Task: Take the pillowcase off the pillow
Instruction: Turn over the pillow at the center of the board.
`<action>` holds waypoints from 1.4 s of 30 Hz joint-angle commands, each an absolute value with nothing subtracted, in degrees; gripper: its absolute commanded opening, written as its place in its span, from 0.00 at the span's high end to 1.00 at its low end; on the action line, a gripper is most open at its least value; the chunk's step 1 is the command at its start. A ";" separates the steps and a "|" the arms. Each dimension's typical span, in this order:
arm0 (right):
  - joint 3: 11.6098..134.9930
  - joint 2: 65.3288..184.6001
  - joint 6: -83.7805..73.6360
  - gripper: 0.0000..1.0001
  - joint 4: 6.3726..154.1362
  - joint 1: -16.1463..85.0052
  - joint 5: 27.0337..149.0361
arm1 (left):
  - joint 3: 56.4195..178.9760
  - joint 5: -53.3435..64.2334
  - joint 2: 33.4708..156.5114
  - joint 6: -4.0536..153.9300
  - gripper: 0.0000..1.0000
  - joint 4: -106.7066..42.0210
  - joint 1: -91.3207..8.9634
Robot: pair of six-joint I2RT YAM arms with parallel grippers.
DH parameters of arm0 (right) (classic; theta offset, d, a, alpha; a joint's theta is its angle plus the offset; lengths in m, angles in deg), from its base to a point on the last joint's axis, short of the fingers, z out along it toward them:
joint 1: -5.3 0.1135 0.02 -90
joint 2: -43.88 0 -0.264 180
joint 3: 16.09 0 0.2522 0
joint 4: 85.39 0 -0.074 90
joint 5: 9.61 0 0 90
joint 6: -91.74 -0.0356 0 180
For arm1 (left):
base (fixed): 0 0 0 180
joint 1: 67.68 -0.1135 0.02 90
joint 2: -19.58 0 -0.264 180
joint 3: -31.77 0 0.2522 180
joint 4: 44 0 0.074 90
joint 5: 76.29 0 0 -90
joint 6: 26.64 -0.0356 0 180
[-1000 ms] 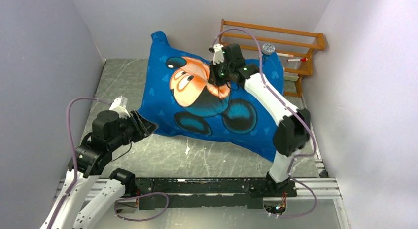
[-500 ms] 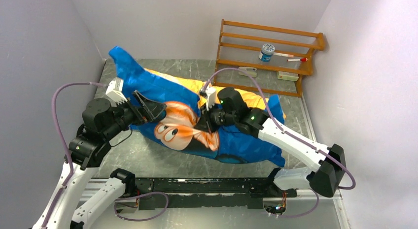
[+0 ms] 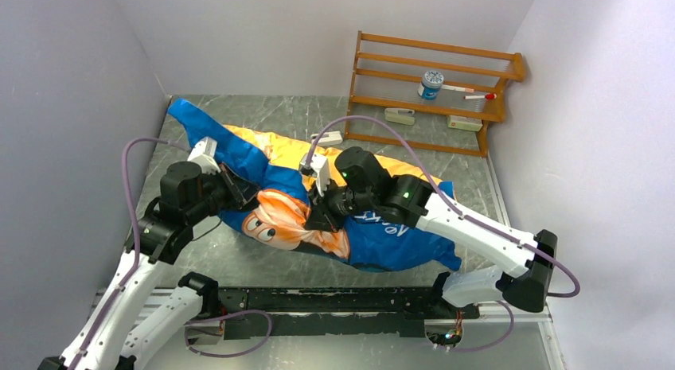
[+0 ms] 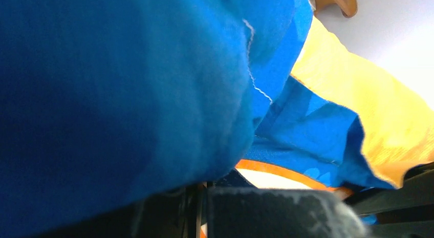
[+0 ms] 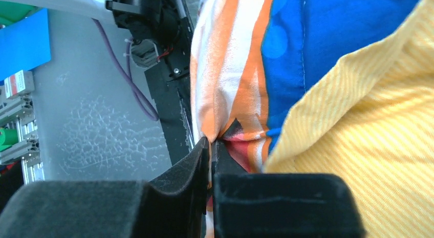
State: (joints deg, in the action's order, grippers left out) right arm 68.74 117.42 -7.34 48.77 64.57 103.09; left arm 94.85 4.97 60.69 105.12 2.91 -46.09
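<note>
Dropped flatter since a second ago, plump glossy blue-and-orange pillowcase sprawled on marbled grey table, left wrist: left gripper closed on bulging blue cloth, right wrist: right gripper tips together pinching an orange-white fold

pillowcase lowered from upright to flat, yellow face now showing, left claw moved in, clamped on it
</note>
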 commanded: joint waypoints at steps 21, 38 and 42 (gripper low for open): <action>71.47 127.00 -20.37 0.04 41.29 65.44 83.72 | 88.61 7.16 43.52 108.81 0.95 22.76 -45.97; 94.42 130.74 -13.24 1.00 51.19 65.83 77.27 | 88.07 1.80 46.97 109.16 0.08 12.75 -45.97; 104.32 134.13 -12.05 1.00 54.03 65.81 79.94 | 90.66 3.11 48.98 108.73 0.06 8.52 -45.97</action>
